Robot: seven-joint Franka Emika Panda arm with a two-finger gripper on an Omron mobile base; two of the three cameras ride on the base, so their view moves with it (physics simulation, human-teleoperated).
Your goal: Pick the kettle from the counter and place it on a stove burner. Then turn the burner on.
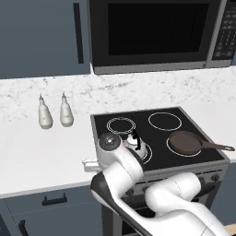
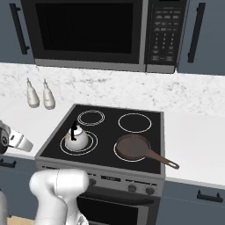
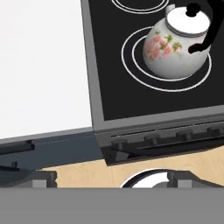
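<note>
Kettle (image 2: 76, 139) sits on the burner (image 2: 90, 147) — placed; gripper (image 3: 111, 177) wide open, empty — knob not yet turned.

Glossy glazed kettle (image 3: 177, 48) with a floral print, on smooth black glass cooktop (image 3: 122, 94); white marble-look worktop (image 1: 41, 147); matt brown pan (image 2: 134, 147).

The white arm (image 1: 138, 193) is folded low and bent at the elbow, with the gripper (image 3: 111, 179) jaws spread wide, nothing held.
</note>
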